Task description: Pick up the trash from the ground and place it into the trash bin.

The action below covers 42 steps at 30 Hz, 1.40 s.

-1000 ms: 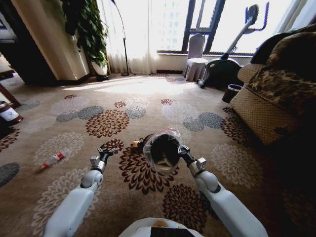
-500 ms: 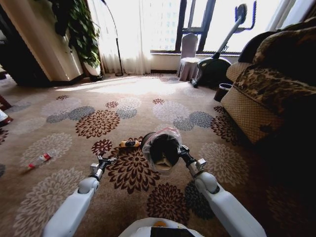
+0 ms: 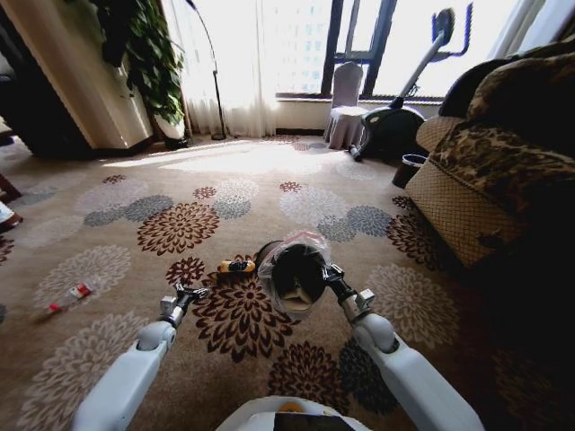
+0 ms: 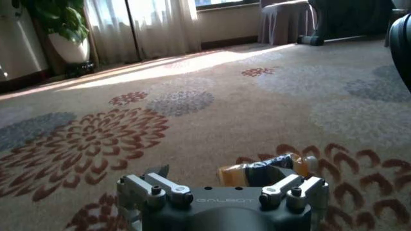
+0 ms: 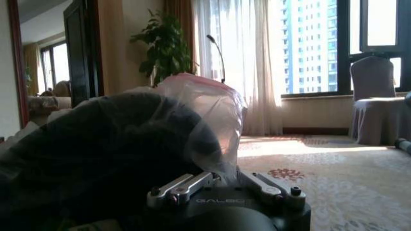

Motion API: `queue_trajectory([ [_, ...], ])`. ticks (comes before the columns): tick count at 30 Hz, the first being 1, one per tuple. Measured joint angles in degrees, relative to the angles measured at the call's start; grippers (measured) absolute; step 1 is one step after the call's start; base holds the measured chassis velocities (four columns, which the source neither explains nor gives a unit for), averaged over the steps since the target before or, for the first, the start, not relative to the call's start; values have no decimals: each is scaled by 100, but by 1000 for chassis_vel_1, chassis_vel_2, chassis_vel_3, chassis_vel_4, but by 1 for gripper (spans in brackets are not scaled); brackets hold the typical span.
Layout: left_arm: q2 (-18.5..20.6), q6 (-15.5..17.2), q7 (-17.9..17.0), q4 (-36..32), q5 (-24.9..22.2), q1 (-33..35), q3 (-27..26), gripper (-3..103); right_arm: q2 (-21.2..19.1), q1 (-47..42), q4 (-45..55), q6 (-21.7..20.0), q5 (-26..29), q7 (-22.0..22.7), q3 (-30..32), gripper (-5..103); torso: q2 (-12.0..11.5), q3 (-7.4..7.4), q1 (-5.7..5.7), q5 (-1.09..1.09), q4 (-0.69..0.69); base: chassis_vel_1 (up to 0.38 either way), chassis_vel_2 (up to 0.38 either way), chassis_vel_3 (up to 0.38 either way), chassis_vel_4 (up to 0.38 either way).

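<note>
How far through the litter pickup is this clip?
Done: something pale already lies inside the bin, which the right gripper holds up. In hand: the open left gripper is near the yellow-orange wrapper. Left: that wrapper and the red-capped bottle on the carpet.

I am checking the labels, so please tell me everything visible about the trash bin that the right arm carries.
The trash bin is small, round and dark, lined with a translucent whitish plastic bag bunched over its rim. The right gripper holds it off the carpet, tilted so its mouth faces the head camera. Something pale lies inside. A yellow-orange wrapper lies on the carpet beside it.
</note>
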Motion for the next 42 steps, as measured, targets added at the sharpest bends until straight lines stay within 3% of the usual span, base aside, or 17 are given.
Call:
queue_trajectory([
  [7,202,-112,450,33,224,-96,46,100,42,5,2,42,50,0,8,0,0,2,2,-1,2,-247,259,244,-246],
  [10,467,-449,1456,221,853,-328,57,100,37,32,30,110,108,2,7,0,0,3,5,4,-1,-156,156,168,-155],
  [12,507,-517,1607,259,935,-366,62,100,36,32,36,112,110,3,7,0,0,3,5,2,-1,-127,94,94,-112],
  [14,820,-882,2649,458,1131,-593,235,100,25,14,76,115,115,2,10,0,0,2,3,2,0,-23,30,8,-23],
  [16,1036,-940,3374,670,985,-823,488,100,25,-18,120,115,114,1,27,0,0,-2,-2,3,1,30,-12,-16,7],
  [18,1072,-948,3523,753,974,-898,550,100,27,-24,127,115,114,0,33,0,0,-2,-2,2,1,59,-35,-37,14],
  [19,1173,-994,3975,1093,976,-1155,813,100,32,-61,153,120,106,-2,70,0,1,-2,-2,2,3,55,-47,-38,39],
  [21,1216,-1014,4175,1304,985,-1299,985,100,32,-89,156,123,91,-2,93,0,1,-2,-2,1,0,0,0,0,0],
  [23,1262,-1084,4565,1862,1103,-1710,1540,100,77,-158,149,148,15,-1,185,0,0,0,-1,0,2,0,0,0,0],
  [28,990,-1305,4685,2646,1413,-2332,2089,100,197,-361,167,200,-118,0,407,0,0,1,0,1,-2,0,0,0,0],
  [42,686,-1602,4605,3278,1909,-2927,2367,100,111,-592,414,147,-191,0,595,0,0,1,0,2,0,0,0,0,0],
])
